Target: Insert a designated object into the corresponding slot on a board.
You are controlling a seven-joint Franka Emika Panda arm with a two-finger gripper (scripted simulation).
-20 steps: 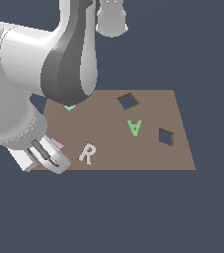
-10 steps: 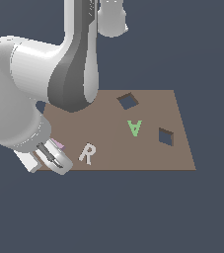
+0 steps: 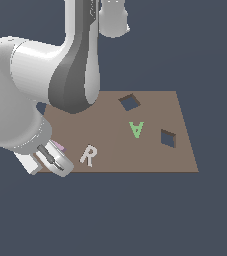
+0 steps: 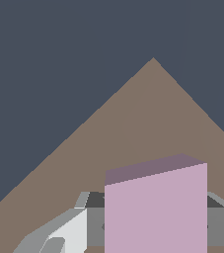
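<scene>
The brown board point(image 3: 110, 135) lies flat with a white R point(image 3: 88, 155) and a green A point(image 3: 136, 128) on it. The slot point(image 3: 168, 138), a dark square cutout with upright sides, sits near the exterior view's right edge of the board. My gripper point(image 3: 55, 160) hangs at the board's near corner on the exterior view's left. It is shut on the designated object point(image 4: 155, 212), a pale pink-lilac tile; only a sliver of it point(image 3: 59, 146) shows behind the fingers point(image 4: 94, 222). A board corner point(image 4: 153, 79) fills the wrist view.
A diamond-turned cutout with a bluish inside point(image 3: 129, 102) lies at the board's far side. My bulky white and grey arm point(image 3: 70, 75) looms over the board's side on the exterior view's left and hides that part. Dark floor surrounds the board.
The arm's upper links have swung slightly toward the exterior view's right. The gripper with the tile has hardly shifted at the board's corner.
</scene>
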